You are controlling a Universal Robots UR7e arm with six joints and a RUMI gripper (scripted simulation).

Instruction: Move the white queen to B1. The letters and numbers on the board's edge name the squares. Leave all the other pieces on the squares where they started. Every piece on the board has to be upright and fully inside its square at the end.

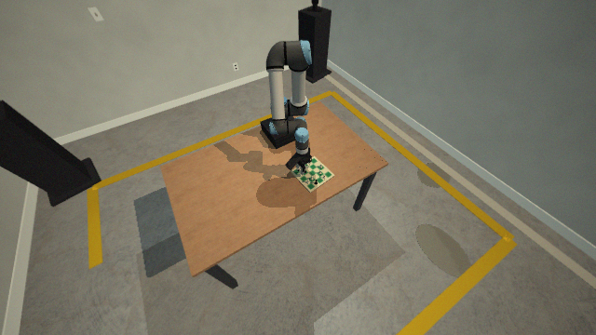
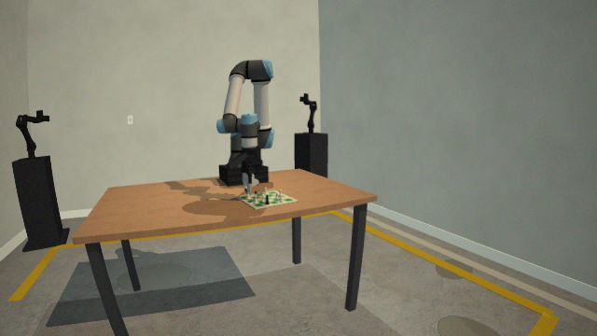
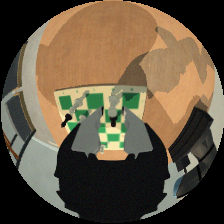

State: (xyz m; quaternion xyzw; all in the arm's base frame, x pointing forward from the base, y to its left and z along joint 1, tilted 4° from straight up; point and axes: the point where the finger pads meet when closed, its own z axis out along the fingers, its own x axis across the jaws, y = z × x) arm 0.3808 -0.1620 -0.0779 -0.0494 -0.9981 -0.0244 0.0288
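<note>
The green and white chessboard (image 1: 327, 176) (image 2: 287, 201) (image 3: 132, 98) lies on the wooden table (image 1: 223, 205) (image 2: 149, 210), in front of the arm's base. My gripper (image 1: 299, 167) (image 2: 248, 189) (image 3: 112, 106) is low over the board's edge nearest the arm. Its fingers stand slightly apart. The white queen (image 3: 115, 98) stands upright between the fingertips in the wrist view, and I cannot tell whether they still touch it. The square letters are too small to read. A black piece (image 3: 66, 119) (image 2: 267, 200) stands further along the board, and several white pieces stand around it.
The arm's black base (image 1: 278, 132) (image 2: 230, 175) sits on the table just behind the board. Black camera stands (image 2: 37, 201) (image 2: 311, 151) are on the floor around the table. Yellow tape (image 1: 94, 223) marks the floor.
</note>
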